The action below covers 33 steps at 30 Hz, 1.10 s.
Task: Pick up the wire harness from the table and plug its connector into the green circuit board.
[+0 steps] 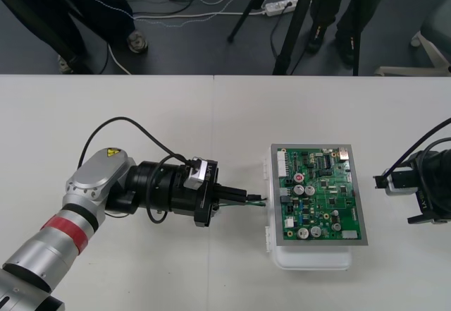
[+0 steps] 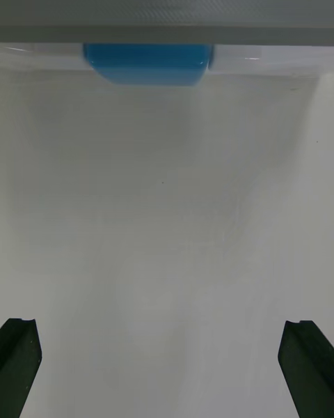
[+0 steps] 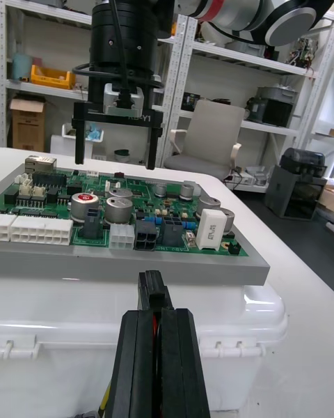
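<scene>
The green circuit board (image 1: 320,194) lies on its white base (image 1: 310,259) right of the table's middle. My left gripper (image 1: 243,197) reaches in level from the left, shut on the wire harness (image 1: 255,200). Its tip stops just short of the board's left edge. In the left wrist view the fingers (image 3: 132,362) are pressed together, and the small black plug (image 3: 151,291) sticks out beyond them with a red wire showing between. The plug faces the base's side, a little below the board (image 3: 118,216). My right gripper (image 1: 405,197) (image 2: 163,362) waits open at the table's right edge.
Beyond the board in the left wrist view, the other gripper (image 3: 115,139) hangs pointing down at the table. Bare table lies on both sides of the board. A blue object (image 2: 146,63) sits at the far end of the right wrist view.
</scene>
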### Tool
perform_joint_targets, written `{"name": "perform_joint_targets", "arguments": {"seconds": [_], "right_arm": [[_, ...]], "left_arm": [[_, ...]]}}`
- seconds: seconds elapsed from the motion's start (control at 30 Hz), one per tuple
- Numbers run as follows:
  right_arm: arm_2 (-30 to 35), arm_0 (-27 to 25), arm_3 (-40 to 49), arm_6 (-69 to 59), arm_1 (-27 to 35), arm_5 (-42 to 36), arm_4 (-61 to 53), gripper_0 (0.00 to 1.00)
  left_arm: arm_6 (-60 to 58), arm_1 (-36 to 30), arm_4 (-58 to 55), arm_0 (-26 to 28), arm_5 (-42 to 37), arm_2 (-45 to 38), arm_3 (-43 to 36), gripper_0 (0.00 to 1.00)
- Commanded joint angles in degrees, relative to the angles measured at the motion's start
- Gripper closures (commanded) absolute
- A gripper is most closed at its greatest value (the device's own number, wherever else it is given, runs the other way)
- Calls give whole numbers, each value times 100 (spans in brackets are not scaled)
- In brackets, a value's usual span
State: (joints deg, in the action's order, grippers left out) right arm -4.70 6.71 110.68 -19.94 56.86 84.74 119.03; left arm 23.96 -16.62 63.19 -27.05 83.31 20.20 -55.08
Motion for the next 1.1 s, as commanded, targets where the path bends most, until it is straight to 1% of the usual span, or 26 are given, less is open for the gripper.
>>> {"name": "perform_joint_targets", "arguments": {"seconds": [0.03, 0.13, 0.5, 0.8, 1.1], "right_arm": [[-84, 393, 15, -590, -123, 341, 129, 0], [-93, 490, 59, -695, -264, 517, 191, 0], [-242, 621, 165, -722, -562, 517, 402, 0], [-251, 613, 305, -713, -923, 517, 525, 0], [-392, 613, 420, -695, -1090, 517, 648, 0]], "left_arm": [[408, 265, -70, -222, 168, 98, -38, 100], [399, 326, -61, -231, 98, 98, -38, 100], [425, 441, 88, -257, -87, 107, -38, 100], [434, 449, 88, -275, -262, 239, -38, 100], [434, 458, 71, -275, -403, 265, -38, 100]]}}
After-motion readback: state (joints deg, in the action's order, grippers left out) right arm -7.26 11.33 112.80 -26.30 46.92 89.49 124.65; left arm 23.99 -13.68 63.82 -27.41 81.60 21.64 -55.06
